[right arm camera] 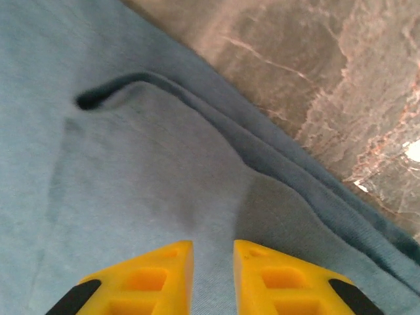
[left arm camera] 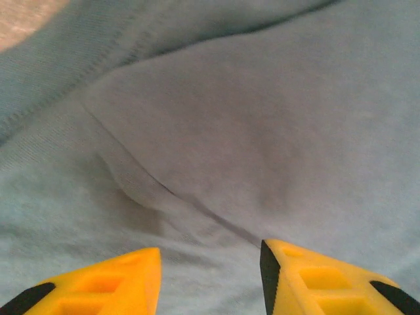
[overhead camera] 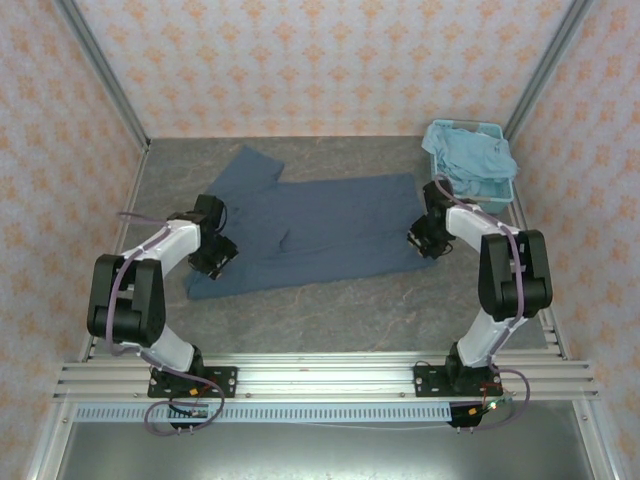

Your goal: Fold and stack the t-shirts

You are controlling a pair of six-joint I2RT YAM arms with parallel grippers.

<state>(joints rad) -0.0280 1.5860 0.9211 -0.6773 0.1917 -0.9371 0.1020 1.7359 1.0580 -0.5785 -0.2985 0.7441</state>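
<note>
Left pincer (overhead camera: 213, 252) low over the near-left end of the dark slate-blue t-shirt (overhead camera: 320, 225), fingers well apart, no cloth taken. Right pincer (overhead camera: 424, 238) at the shirt's right edge, fingers nearly together with a narrow gap, nothing seen pinched. Shirt folded in half lengthwise, mostly flat on mid tabletop (overhead camera: 350, 320). Likely step: adjusting the first fold; next, both need a firm pinch on an edge. Far right: pale sky-blue t-shirt (overhead camera: 470, 155) heaped in the basket (overhead camera: 490, 127), unfolded.
</note>
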